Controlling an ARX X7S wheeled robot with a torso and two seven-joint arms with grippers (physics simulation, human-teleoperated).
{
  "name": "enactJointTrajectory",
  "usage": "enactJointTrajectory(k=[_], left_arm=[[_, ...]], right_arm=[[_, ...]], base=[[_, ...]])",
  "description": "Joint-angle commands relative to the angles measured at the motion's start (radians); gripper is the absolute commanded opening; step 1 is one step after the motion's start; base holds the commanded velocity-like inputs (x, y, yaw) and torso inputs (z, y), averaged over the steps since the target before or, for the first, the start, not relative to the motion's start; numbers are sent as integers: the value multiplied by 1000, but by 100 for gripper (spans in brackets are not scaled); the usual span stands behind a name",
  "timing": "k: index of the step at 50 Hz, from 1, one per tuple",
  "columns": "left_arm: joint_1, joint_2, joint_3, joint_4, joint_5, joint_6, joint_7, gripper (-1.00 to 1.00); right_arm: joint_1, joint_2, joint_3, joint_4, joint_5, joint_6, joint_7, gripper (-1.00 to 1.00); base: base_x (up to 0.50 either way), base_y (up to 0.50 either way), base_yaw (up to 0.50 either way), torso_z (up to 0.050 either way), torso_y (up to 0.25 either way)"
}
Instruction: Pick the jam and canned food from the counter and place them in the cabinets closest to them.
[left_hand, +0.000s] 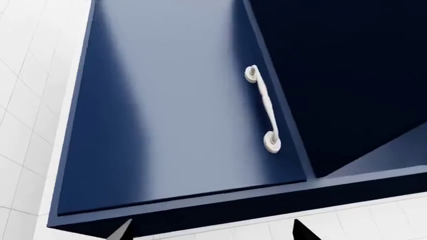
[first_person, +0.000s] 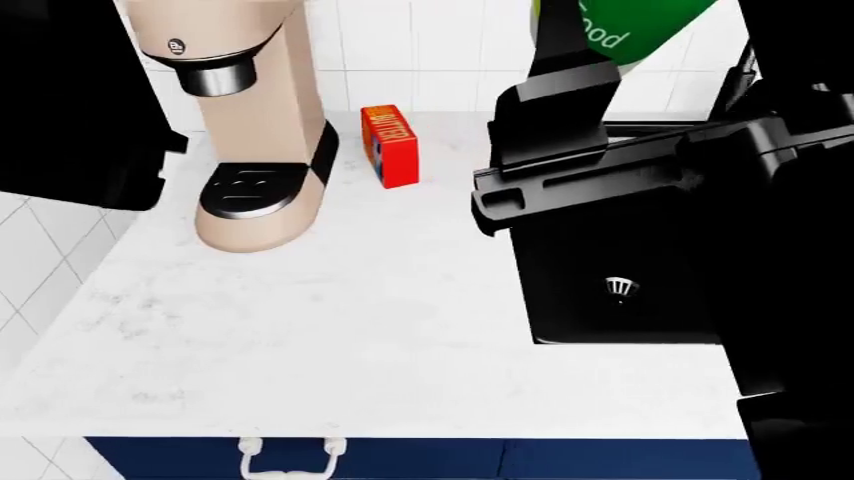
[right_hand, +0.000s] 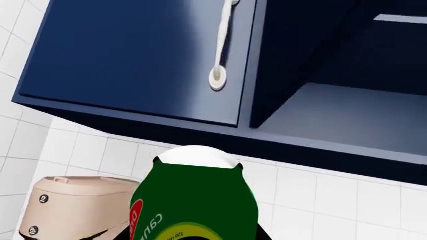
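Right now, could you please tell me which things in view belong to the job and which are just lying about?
Job:
- can, held up by the right fingers
- counter
- wall cabinet, its right side open

Lying about:
- coffee machine
- red box

No jam is in view.

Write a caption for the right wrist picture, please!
Right gripper lifts the canned food toward an open navy cabinet.
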Motion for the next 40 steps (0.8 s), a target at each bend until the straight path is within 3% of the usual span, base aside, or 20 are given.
enactJointTrajectory(k=[1, 40], left_arm=[[-16, -41, 60, -2, 6, 60, -24, 100], [-33, -38, 112, -27, 32, 77, -20, 100]], right_arm=[[-8, 14, 15, -8, -7, -2, -7, -100], [4, 25, 18, -2, -6, -16, -25, -100]], base=[[2, -500, 0, 0, 0], [67, -500, 0, 0, 0]])
